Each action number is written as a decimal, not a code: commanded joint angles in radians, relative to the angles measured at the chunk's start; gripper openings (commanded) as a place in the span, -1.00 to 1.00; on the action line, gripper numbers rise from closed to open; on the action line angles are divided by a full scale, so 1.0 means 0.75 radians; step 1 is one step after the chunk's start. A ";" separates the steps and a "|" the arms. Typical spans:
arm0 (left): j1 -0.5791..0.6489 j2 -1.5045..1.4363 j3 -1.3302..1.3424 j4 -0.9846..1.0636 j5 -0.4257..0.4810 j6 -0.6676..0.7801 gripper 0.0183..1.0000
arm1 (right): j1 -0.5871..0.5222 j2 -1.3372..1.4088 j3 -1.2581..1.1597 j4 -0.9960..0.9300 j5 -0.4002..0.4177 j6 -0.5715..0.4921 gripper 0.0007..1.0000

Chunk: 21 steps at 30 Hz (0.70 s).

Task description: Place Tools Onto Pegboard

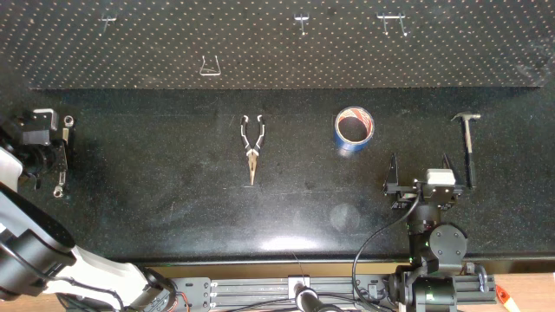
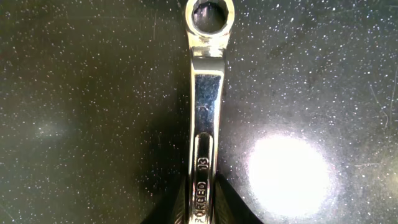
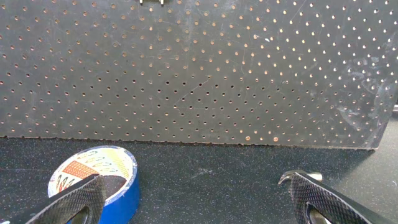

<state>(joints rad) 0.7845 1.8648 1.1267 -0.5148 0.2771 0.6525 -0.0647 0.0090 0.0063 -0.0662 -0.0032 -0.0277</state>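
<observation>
left hand [image 2: 200, 210] clamped on wrench [image 2: 206, 112], right hand [image 3: 189, 185] wide open, held raised

A workshop bench: pegboard [image 1: 277, 52] with hooks [image 1: 301, 22], pliers [image 1: 252, 149], hammer [image 1: 468, 132] and tape [image 1: 354, 130] on a speckled worktop [image 1: 165, 182].

A black worktop [image 1: 173, 191] flecked with fine pale specks spans the middle band of the top view. A soft patch of reflected light [image 1: 286, 244] lies on it at lower middle. A brighter round glare [image 2: 289, 177] sits at the lower right of the left wrist view. A metal rail [image 1: 251, 284] runs along the top view's bottom edge, with pale wood [image 1: 533, 290] in its lower right corner.
</observation>
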 commanded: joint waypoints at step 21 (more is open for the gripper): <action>0.001 0.057 0.002 -0.016 -0.042 -0.028 -0.85 | -0.006 -0.011 -0.003 -0.007 -0.017 0.025 0.91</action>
<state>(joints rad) 0.7845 1.8648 1.1267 -0.5159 0.2771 0.6483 -0.0647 0.0090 0.0063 -0.0662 -0.0032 -0.0277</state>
